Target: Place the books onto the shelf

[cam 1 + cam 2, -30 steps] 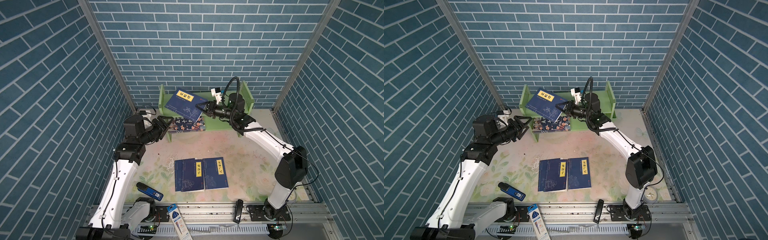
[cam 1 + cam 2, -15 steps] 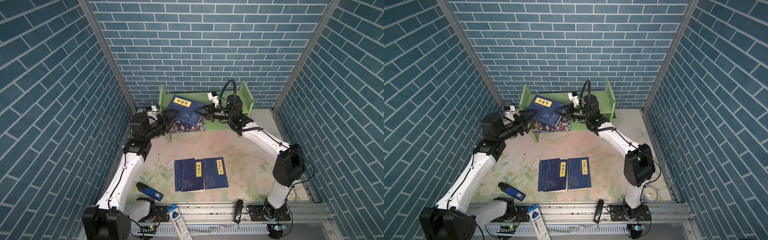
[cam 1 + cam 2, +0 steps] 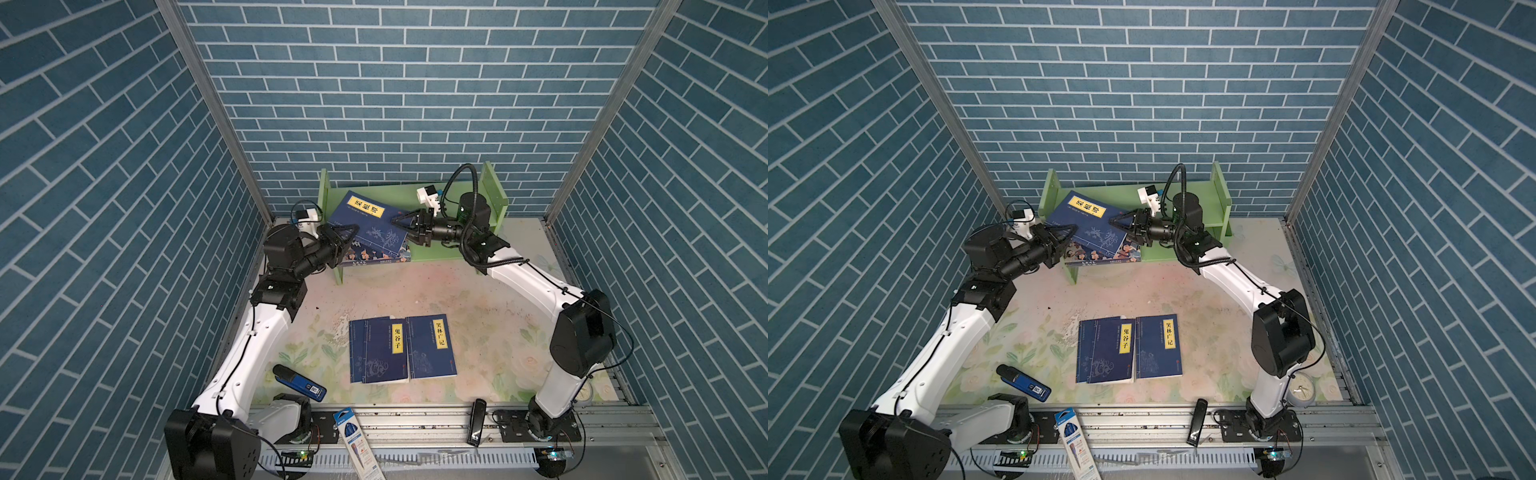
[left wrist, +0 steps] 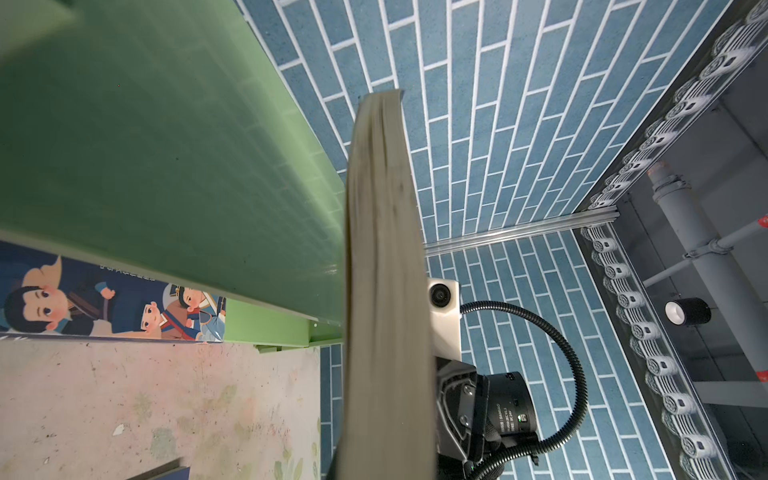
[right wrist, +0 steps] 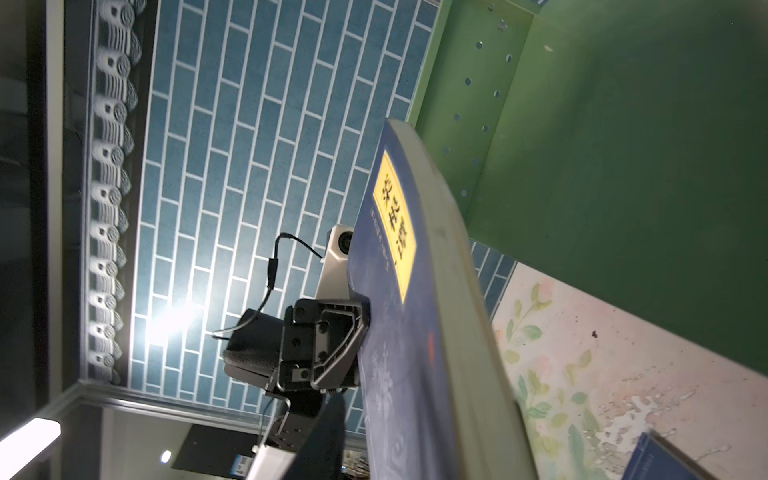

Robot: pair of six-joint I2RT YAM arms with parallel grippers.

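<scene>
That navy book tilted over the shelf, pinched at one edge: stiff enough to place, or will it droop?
Probably droops slightly: the navy book is a thin softcover, and its page edge bows in the right wrist view. Likely light, so the left hand should hold it. Pinched near one edge, it may swivel if it bumps the cartoon book below.

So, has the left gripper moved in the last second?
Yes. The left gripper moved toward the green shelf, up to its left end, where it now grips the navy book.
</scene>
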